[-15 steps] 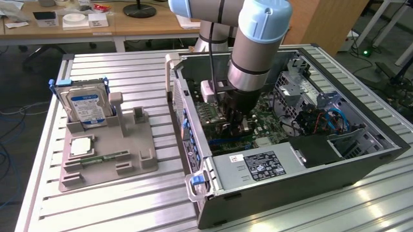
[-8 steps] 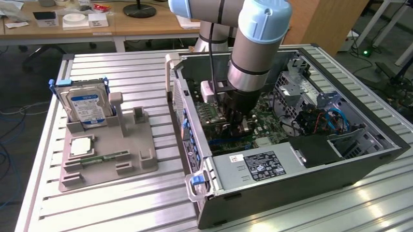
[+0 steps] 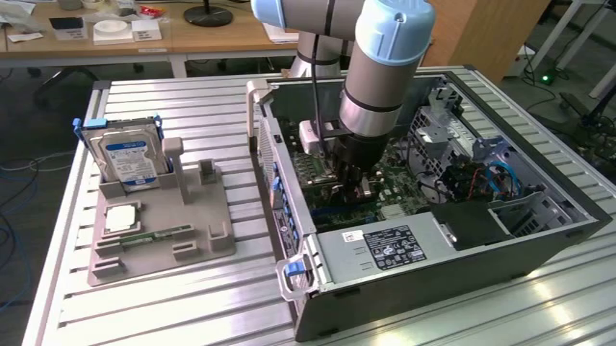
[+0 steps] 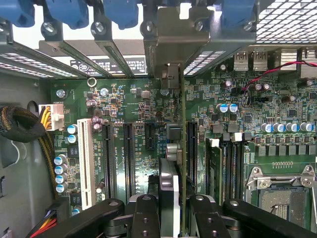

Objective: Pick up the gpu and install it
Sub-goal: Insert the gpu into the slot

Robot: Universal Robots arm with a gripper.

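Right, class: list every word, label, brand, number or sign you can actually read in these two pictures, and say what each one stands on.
No text can be read in full.
Hard drive: blue label, print too small.
Power supply: black label with marks, too blurred.
Motherboard: white slot lettering, too small.
Case sticker: black, white print, unreadable.
Gpu in the gripper: no text visible.

A robotics lab or workshop: a robot arm (image 3: 380, 79) stands over a ribbed aluminium counter (image 3: 192, 303) carrying an opened computer case (image 3: 539, 245) and a grey parts holder (image 3: 159, 231). Wooden desks (image 3: 144, 40) cross the upper left of the frame, and loose cables (image 3: 14, 238) lie on the floor at the left edge.
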